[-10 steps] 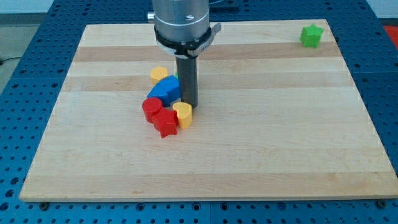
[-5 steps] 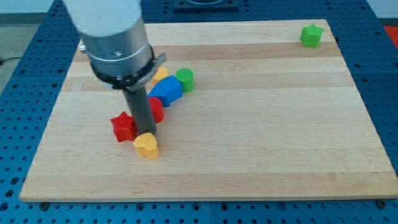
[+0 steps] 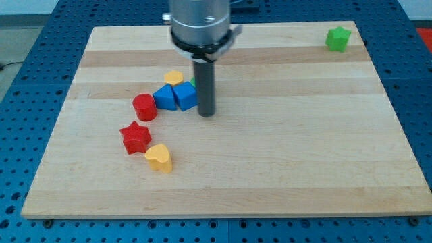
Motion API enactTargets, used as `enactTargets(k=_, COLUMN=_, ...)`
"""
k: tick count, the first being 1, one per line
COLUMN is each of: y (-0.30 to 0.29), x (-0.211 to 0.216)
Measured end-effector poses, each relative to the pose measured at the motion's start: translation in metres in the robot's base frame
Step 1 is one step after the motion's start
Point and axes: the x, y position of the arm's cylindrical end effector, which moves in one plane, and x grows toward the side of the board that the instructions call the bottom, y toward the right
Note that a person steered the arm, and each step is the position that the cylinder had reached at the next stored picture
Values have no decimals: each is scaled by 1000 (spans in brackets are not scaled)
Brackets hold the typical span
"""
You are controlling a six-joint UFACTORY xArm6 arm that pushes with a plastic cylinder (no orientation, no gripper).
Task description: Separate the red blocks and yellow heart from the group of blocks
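Note:
My tip (image 3: pixel 206 114) rests on the board just right of a blue block (image 3: pixel 185 95). A second blue block (image 3: pixel 165 98) sits to that one's left, and a yellow block (image 3: pixel 174 78) lies above them. A green block is mostly hidden behind the rod. A red cylinder (image 3: pixel 144 107) stands just left of the blue blocks. A red star (image 3: pixel 136 137) lies lower left, apart from the cluster. The yellow heart (image 3: pixel 159 157) lies just below and right of the star.
A green star-shaped block (image 3: pixel 338 38) sits alone near the board's top right corner. The wooden board (image 3: pixel 283 148) lies on a blue perforated table.
My tip pushed the red star and yellow heart down-left out of the cluster, then swung back to the right of the blue blocks. The red cylinder now stands left of the blue blocks.

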Motion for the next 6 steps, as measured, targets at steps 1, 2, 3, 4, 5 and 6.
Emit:
enactTargets(k=1, y=-64, x=-11)
enactTargets(k=2, y=-135, x=-17)
enactTargets(k=3, y=-85, x=1)
enactTargets(k=4, y=-9, x=-2)
enactTargets(k=5, y=56, x=-22)
enactTargets(k=6, y=20, x=-50)
